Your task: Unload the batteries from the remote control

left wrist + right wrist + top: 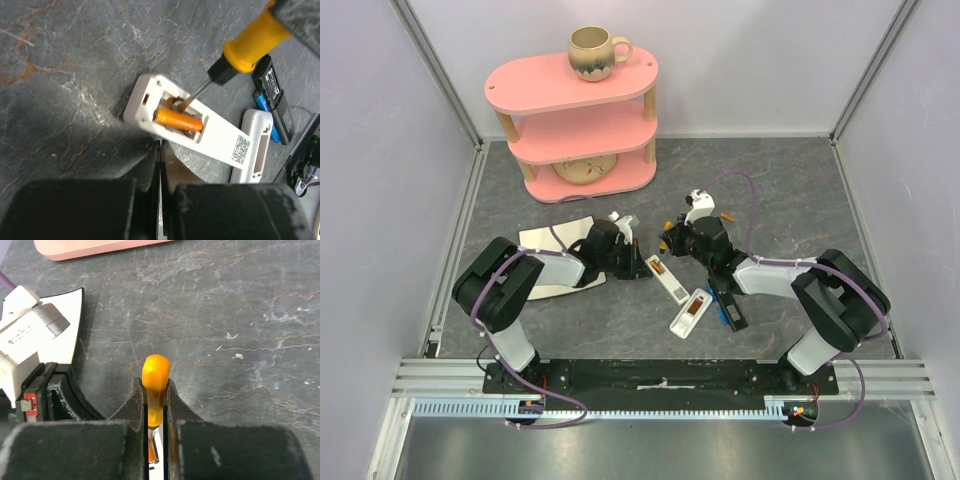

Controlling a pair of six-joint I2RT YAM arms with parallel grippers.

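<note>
A white remote [210,132] lies back-up with its battery bay open, and it also shows in the top view [666,279]. An orange cylindrical cell [180,120] sits in the bay. A blue battery [261,101] lies on the table beside a long black strip [274,97]. My right gripper [156,390] is shut on the orange handle of a small screwdriver [155,371]. The screwdriver's tip [186,100] is inside the bay, next to the orange cell. My left gripper [161,148] is shut and empty, with its tips against the remote's near edge.
A second white remote [690,312] lies next to the first. A pink shelf unit [582,112] stands at the back with a mug [596,50] on top and a bowl [585,168] on its base. A white sheet [542,243] lies under the left arm.
</note>
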